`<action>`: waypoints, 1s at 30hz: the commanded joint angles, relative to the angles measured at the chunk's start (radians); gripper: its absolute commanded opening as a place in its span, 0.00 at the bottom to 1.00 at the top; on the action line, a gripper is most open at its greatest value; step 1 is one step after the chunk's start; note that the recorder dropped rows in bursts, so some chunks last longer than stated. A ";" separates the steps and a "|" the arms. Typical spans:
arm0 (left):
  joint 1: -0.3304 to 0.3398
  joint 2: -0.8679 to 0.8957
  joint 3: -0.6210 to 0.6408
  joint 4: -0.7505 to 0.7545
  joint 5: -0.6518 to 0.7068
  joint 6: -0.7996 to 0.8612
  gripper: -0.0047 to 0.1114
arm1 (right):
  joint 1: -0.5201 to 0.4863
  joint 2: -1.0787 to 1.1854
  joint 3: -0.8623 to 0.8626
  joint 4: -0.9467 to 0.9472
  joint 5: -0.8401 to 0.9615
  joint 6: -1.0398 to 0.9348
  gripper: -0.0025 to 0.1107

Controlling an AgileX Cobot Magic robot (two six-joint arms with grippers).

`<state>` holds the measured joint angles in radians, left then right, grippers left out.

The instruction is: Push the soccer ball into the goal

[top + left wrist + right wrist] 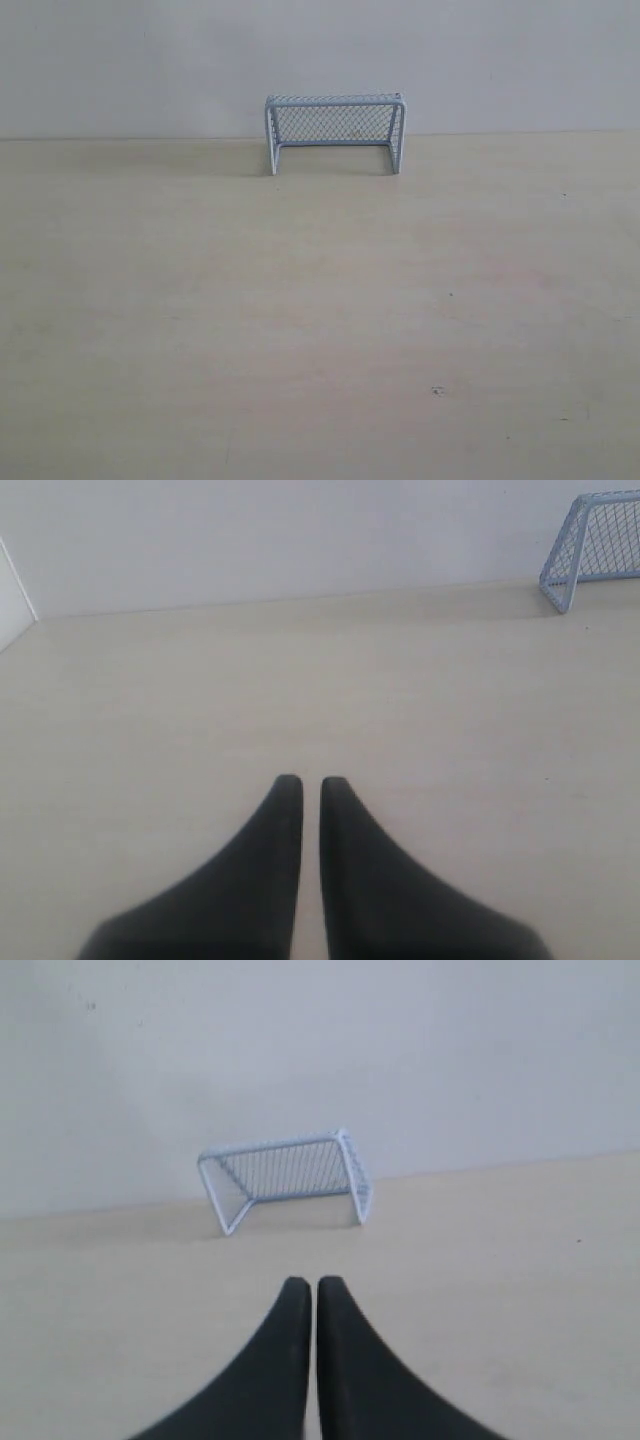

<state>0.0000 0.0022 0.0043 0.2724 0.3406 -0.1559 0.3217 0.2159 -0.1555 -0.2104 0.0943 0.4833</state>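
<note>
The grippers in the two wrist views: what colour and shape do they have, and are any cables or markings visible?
The left gripper has two matte black fingers, wide at the base and curving inward to narrow, rounded tips. The right gripper looks the same. No cables or markings show, and the arms themselves are not in any view.

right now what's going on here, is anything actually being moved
Nothing is being handled. The goal stands at the far edge of the table, against the wall, its mouth facing the open tabletop. Neither arm shows in the exterior view. The wrist views show the left gripper and the right gripper closed on nothing over bare table, with the goal ahead of the right one. No soccer ball is visible in any view.
</note>
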 commanded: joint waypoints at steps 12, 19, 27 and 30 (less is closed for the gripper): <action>0.002 -0.002 -0.004 0.003 -0.004 -0.009 0.09 | -0.220 -0.216 0.098 0.029 0.001 0.068 0.02; 0.002 -0.002 -0.004 0.003 -0.004 -0.009 0.09 | -0.220 -0.216 0.098 0.050 0.003 0.092 0.02; 0.002 -0.002 -0.004 0.003 -0.004 -0.009 0.09 | -0.220 -0.216 0.100 0.205 0.005 0.093 0.02; 0.002 -0.002 -0.004 0.003 -0.004 -0.009 0.09 | -0.220 -0.216 0.141 0.205 -0.020 0.071 0.02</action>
<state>0.0000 0.0022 0.0043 0.2724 0.3406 -0.1559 0.1065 0.0059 -0.0444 -0.0146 0.0939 0.5788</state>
